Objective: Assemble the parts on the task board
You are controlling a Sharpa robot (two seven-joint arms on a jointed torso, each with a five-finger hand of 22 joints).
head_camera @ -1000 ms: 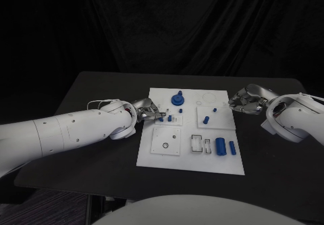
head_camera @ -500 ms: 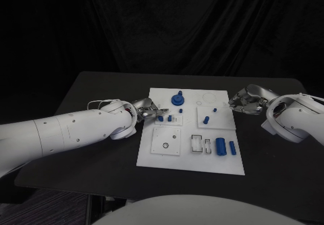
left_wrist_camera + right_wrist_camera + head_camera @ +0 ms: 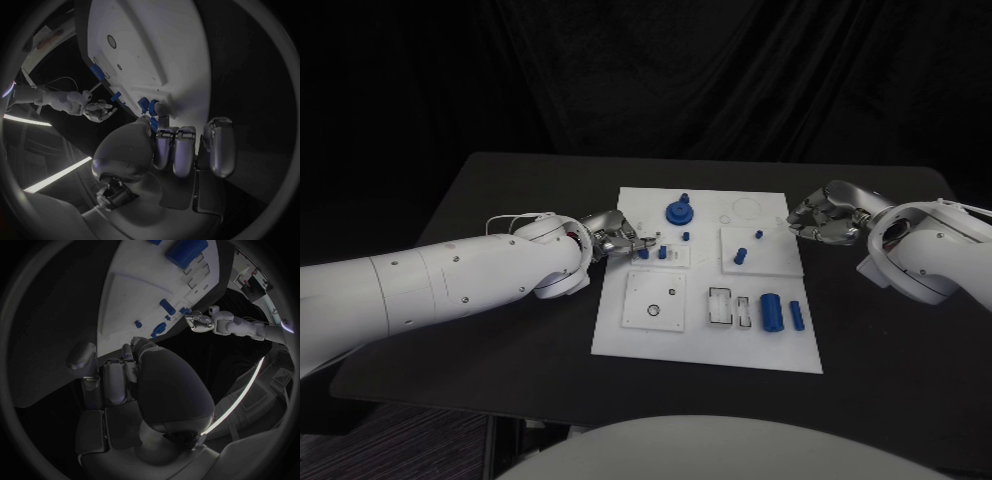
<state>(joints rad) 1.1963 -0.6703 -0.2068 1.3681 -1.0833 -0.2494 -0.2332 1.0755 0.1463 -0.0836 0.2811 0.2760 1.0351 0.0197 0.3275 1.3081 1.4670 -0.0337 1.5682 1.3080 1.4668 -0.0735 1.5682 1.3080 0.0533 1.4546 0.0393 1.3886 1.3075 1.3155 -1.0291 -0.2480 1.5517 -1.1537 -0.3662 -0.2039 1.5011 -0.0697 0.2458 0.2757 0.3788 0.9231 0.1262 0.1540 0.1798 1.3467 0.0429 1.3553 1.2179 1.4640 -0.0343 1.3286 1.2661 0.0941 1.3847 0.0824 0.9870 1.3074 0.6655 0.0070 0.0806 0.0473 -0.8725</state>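
Note:
The white task board (image 3: 711, 330) lies in the middle of the black table (image 3: 516, 330). My left hand (image 3: 617, 241) is at the board's left edge, fingers curled, beside two small blue pegs (image 3: 652, 253) standing in a raised block. In the left wrist view my left hand (image 3: 181, 150) seems to hold nothing between thumb and finger, close to those pegs (image 3: 144, 104). My right hand (image 3: 822, 218) is at the board's right edge with fingers curled in and nothing visible in them. From the right wrist, the right hand (image 3: 125, 375) shows the same way.
A blue gear-shaped part (image 3: 679, 211) stands near the board's far edge. Two blue pegs (image 3: 740, 256) are in the right block. Two blue cylinders (image 3: 772, 310) lie at the near right beside an open slot (image 3: 720, 306). A square plate with a hole (image 3: 655, 300) is at the near left.
My left hand's fingertips have stayed close to the two pegs. The right hand has hardly moved.

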